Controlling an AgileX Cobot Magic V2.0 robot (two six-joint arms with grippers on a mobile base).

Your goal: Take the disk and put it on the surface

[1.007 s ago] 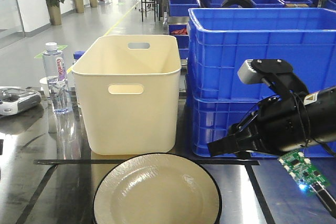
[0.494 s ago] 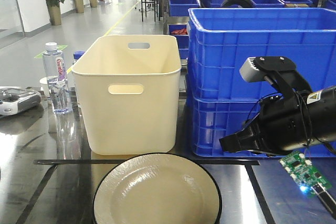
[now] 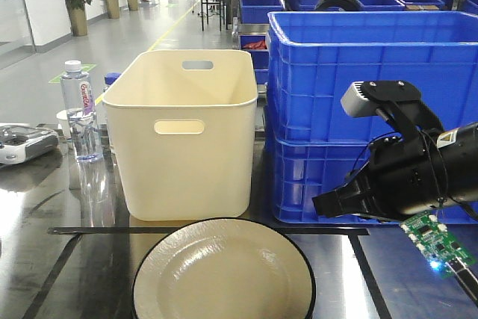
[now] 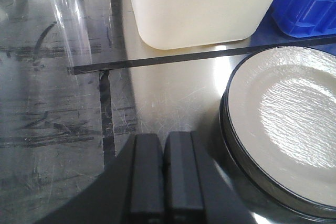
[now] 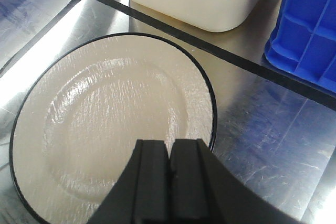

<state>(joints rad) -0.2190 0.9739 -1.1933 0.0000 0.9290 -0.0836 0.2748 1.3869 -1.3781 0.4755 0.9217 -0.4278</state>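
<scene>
The disk (image 3: 222, 270) is a cream plate with a thin black rim, lying flat on the dark glossy surface (image 3: 60, 259) at the front centre. My right gripper (image 3: 320, 205) hangs shut and empty above the table, right of the disk. In the right wrist view the right gripper (image 5: 170, 142) sits over the near right part of the disk (image 5: 110, 124). In the left wrist view my left gripper (image 4: 164, 139) is shut with nothing in it, above the surface (image 4: 173, 87), with the disk (image 4: 286, 124) to its right.
A tall cream bin (image 3: 187, 132) stands just behind the disk. Stacked blue crates (image 3: 358, 72) fill the back right. A water bottle (image 3: 81, 113) and a grey device (image 3: 22, 143) stand at the left. Black tape lines (image 4: 157, 60) cross the table.
My right arm has drawn back a little to the right, away from the disk, then held still. The disk has not moved.
</scene>
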